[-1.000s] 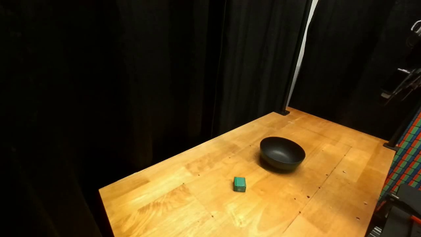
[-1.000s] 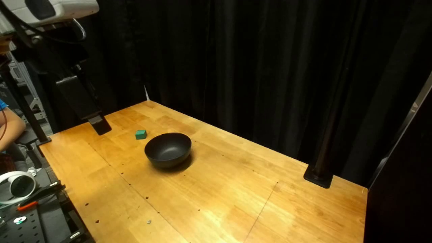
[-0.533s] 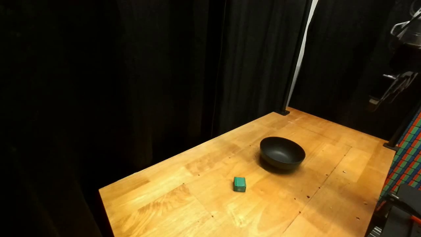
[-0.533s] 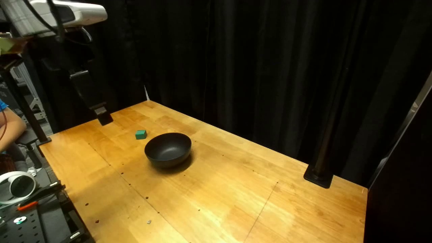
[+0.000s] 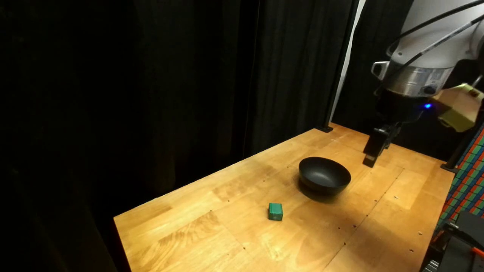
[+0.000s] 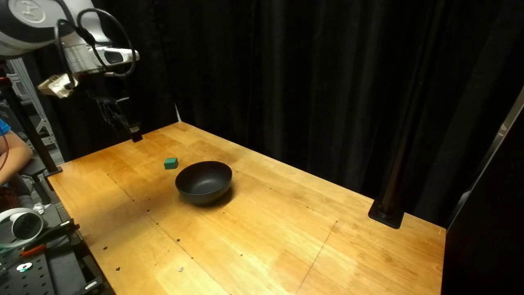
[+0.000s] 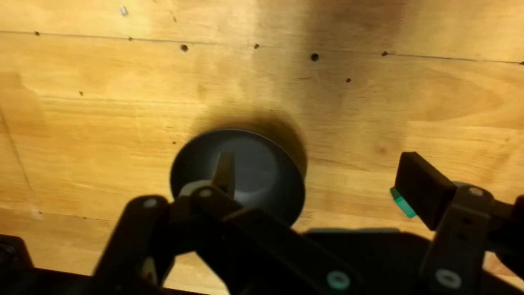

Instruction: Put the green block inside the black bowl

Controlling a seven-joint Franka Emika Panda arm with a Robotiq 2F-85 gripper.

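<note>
Claw (image 7: 321,174): jaws spread wide apart, raised above counter (image 6: 294,233); gap shows bare wood plus part of black bowl (image 7: 262,172) below. In wrist view one finger (image 7: 423,184) partly hides green block (image 7: 403,204); other finger overlaps bowl. Claw clear of both. In both exterior views block sits lower than claw, on counter, outside bowl, near it, not touching. Bowl upright. White arm (image 5: 427,56) carries claw; black curtain (image 5: 151,94) hangs beyond counter.

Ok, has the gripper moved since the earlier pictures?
Yes. In an exterior view, the gripper has come farther left and lower in the picture, appearing nearer to the black bowl, which sits unmoved.
</note>
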